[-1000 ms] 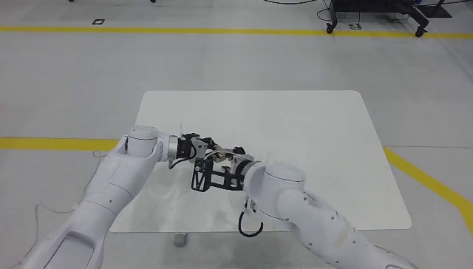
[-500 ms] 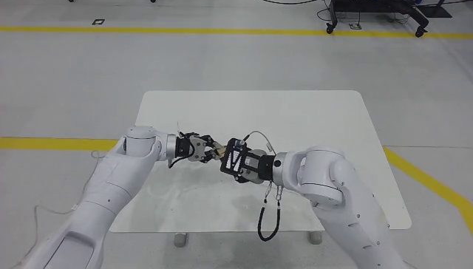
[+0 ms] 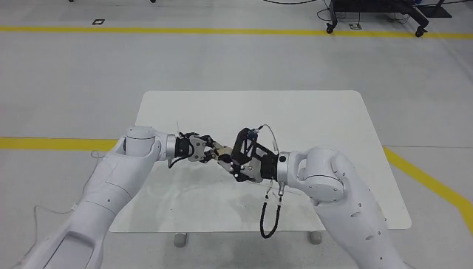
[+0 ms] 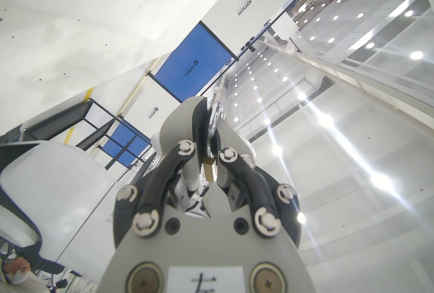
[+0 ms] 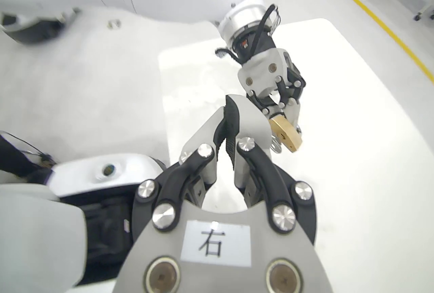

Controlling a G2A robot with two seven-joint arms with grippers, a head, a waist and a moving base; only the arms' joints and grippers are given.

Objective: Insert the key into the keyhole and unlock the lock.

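Overhead, the two arms meet tip to tip above the middle of the white table. The left gripper holds a small brass lock out toward the right gripper, which sits just beside it. From the right gripper the lock lies toward the robot's left, and the gap between them is small. The keyhole is too small to make out from this height.

Seen from the left wrist, the fingers are clamped on the lock. Its brass body sits deep between them and a silver metal part rises toward the tips. Which face carries the keyhole cannot be told.

Seen from the right wrist, the lock hangs off to one side of the right gripper's line, not straight ahead of it. Its flat brass face is tilted and a silver ring shows at its edge. The right gripper's fingers are pressed together. No key can be made out between them, so the next move likely depends on lining the tips up with the lock.
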